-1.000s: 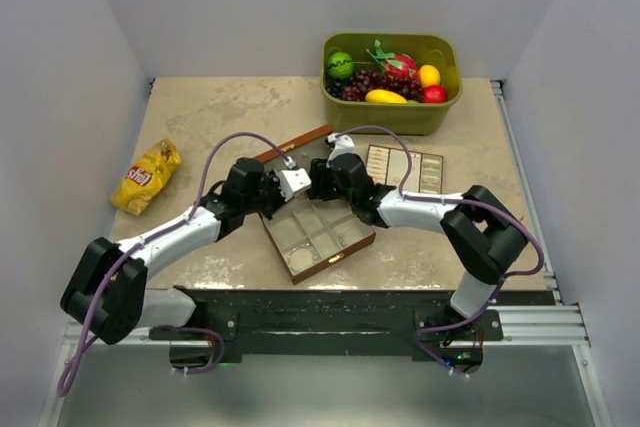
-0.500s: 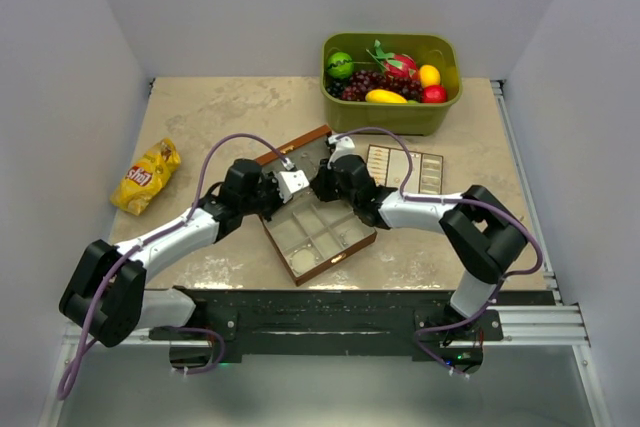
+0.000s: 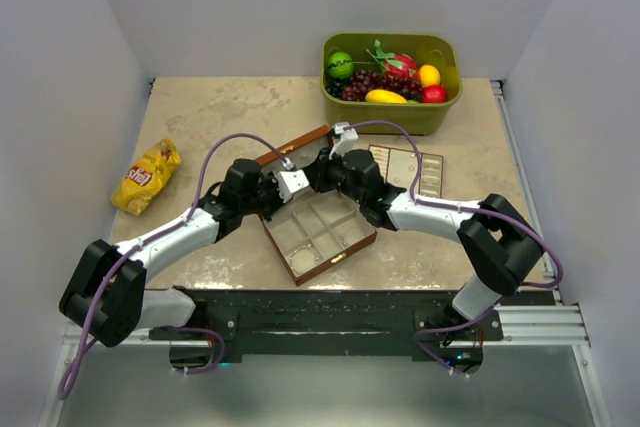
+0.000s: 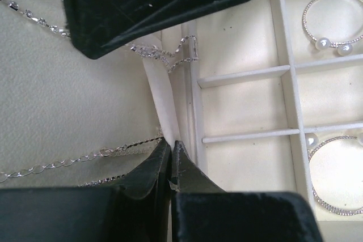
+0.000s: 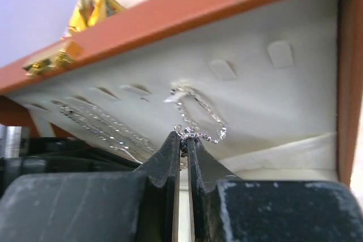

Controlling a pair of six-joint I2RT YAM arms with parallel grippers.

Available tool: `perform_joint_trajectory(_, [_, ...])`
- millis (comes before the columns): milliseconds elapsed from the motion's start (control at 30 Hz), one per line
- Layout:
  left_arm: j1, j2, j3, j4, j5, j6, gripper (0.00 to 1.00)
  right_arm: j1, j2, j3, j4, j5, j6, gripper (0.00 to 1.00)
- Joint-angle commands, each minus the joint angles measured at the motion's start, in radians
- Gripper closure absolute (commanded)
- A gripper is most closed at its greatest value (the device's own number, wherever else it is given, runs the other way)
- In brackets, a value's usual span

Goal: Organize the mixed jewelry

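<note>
At lid lining (image 5: 272,94), right pincer (image 5: 182,139) pinches chain (image 5: 211,116), loop lying just above it; left pincer (image 4: 171,147) closed, probably gripping cream ribbon (image 4: 160,86).

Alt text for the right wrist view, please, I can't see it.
The right gripper is shut on a fine silver chain, pinched at its tips before the cream-lined box lid. More chains lie on the lining at left; a yellow snack bag shows beyond the lid's brown edge.
</note>
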Motion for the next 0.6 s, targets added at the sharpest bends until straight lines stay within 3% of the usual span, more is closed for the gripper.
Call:
perform_joint_trajectory(0, [-0.005,0.009,0.005,-0.022,0.082,-0.004,1.00,0.000,-0.026,-0.002,0.101,-0.039,0.054,0.97])
perform_joint_trajectory(567, [-0.005,0.026,0.016,-0.043,0.133,0.011,1.00,-0.015,-0.005,-0.025,0.244,-0.023,0.163,0.98])
